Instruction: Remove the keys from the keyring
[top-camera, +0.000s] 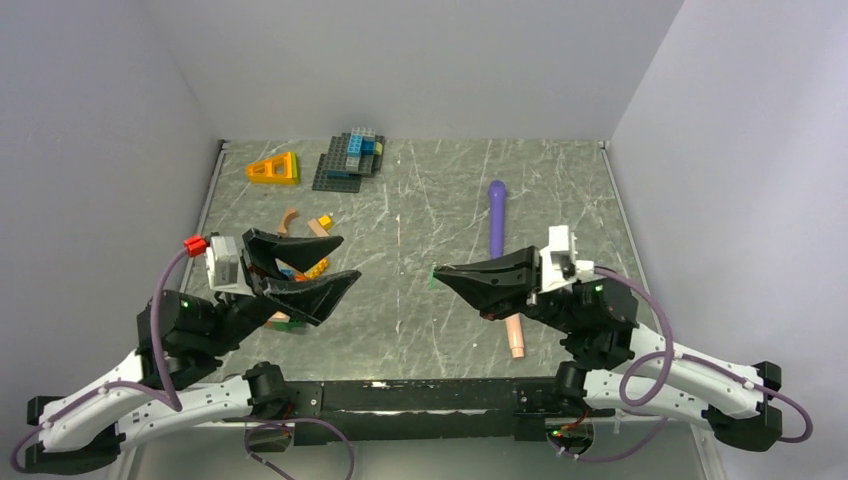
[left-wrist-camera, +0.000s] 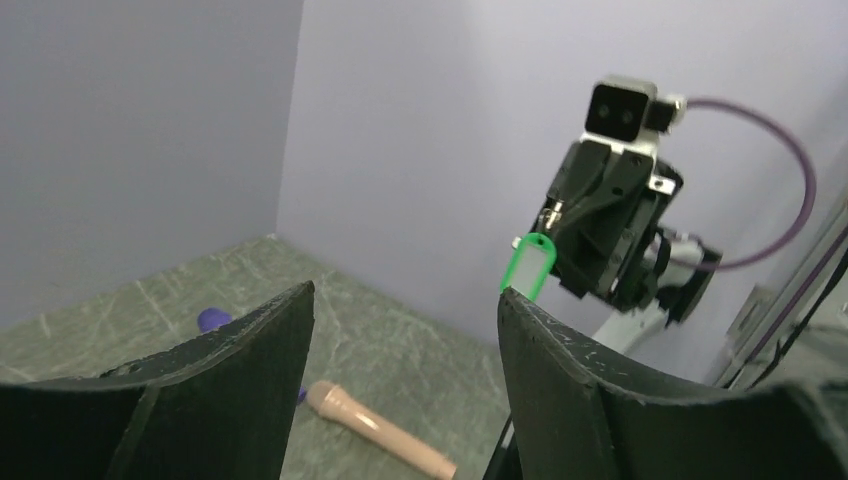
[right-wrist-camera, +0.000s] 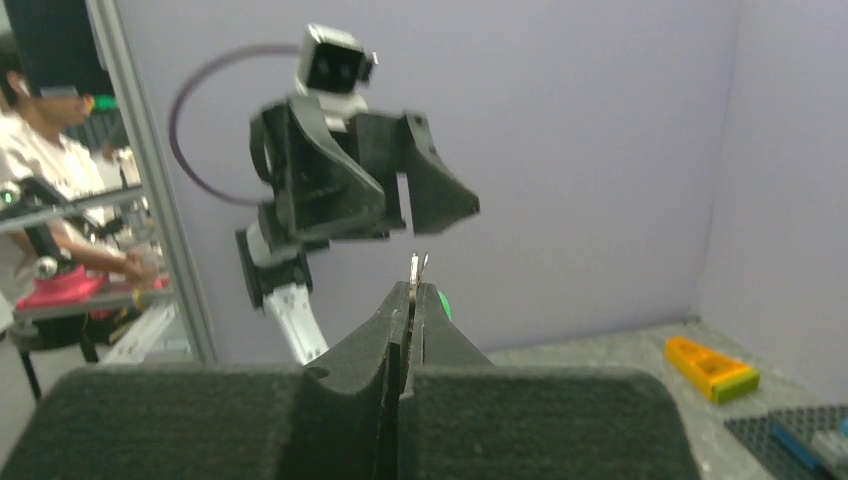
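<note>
Left gripper (top-camera: 349, 258): you have its jaws spread wide with nothing between them. It is raised over the left side of the table (top-camera: 420, 200) and points toward the right arm.

Right gripper (top-camera: 438, 271): its jaws are pressed flat together, with no gap showing in the right wrist view. It is also raised, and its tips point left toward the other gripper.

What it holds: a metal sliver (right-wrist-camera: 418, 268) sticks out past the closed tips. You cannot tell from these views whether it is part of the ring or a key blade.

Green-headed key (left-wrist-camera: 528, 264): it hangs at the right gripper's tips, off the table. In the left wrist view it dangles slightly tilted just below the tips. In the top view only a speck of green shows at the point.

Brass key: you cannot make it out in any view.

Gap between the grippers: they face each other across the middle of the table and are clearly apart.

Loose bricks (top-camera: 312, 266): a small coloured heap lies on the table under the left gripper.

Brick stack (top-camera: 352, 155): it sits on a dark plate at the far edge, with an orange wedge (top-camera: 273, 168) to its left.

Purple stick (top-camera: 496, 212): it lies beyond the right gripper.

Beige stick (top-camera: 516, 340): it lies under the right arm, near the front edge.
</note>
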